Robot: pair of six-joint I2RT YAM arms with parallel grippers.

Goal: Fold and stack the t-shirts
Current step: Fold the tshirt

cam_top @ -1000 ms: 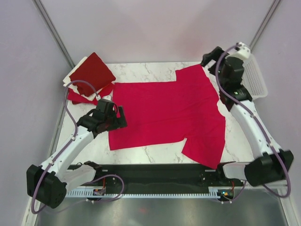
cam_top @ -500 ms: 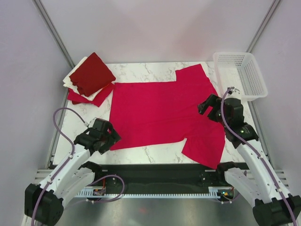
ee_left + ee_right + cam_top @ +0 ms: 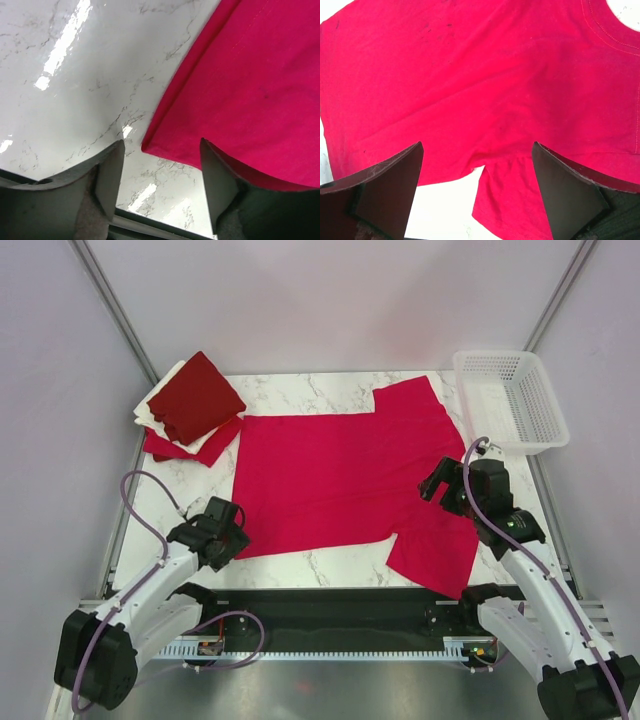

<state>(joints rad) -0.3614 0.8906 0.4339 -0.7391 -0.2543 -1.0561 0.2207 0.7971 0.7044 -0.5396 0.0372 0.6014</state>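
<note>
Tabletop (image 3: 300, 390) of white marble pattern carries all items. Largest item on it is the crimson t-shirt (image 3: 340, 480), spread flat across the middle: bottom hem toward the left, collar toward the right, one sleeve pointing to the far right corner and the other sleeve reaching the near right edge. White lattice basket (image 3: 510, 400) stands at the far right corner, just beside the far sleeve. Stack of folded shirts occupies the far left corner, close to the hem of the spread shirt: a dark red shirt (image 3: 195, 395) lies on top, a cream shirt (image 3: 165, 380) shows at the edges beneath it, and a red shirt (image 3: 165, 447) protrudes at the near side of the pile. Right gripper (image 3: 440, 480) is positioned above the right part of the crimson t-shirt, between the collar and the near sleeve; in the right wrist view both fingers (image 3: 395, 185) are spread wide and grasp nothing, with the junction of sleeve and body visible in the gap. Left gripper (image 3: 225, 540) sits low at the near left corner of the crimson t-shirt; in the left wrist view the jaws stand apart, the hem corner lies between them, and nothing is clamped. Contact with the cloth cannot be determined.
</note>
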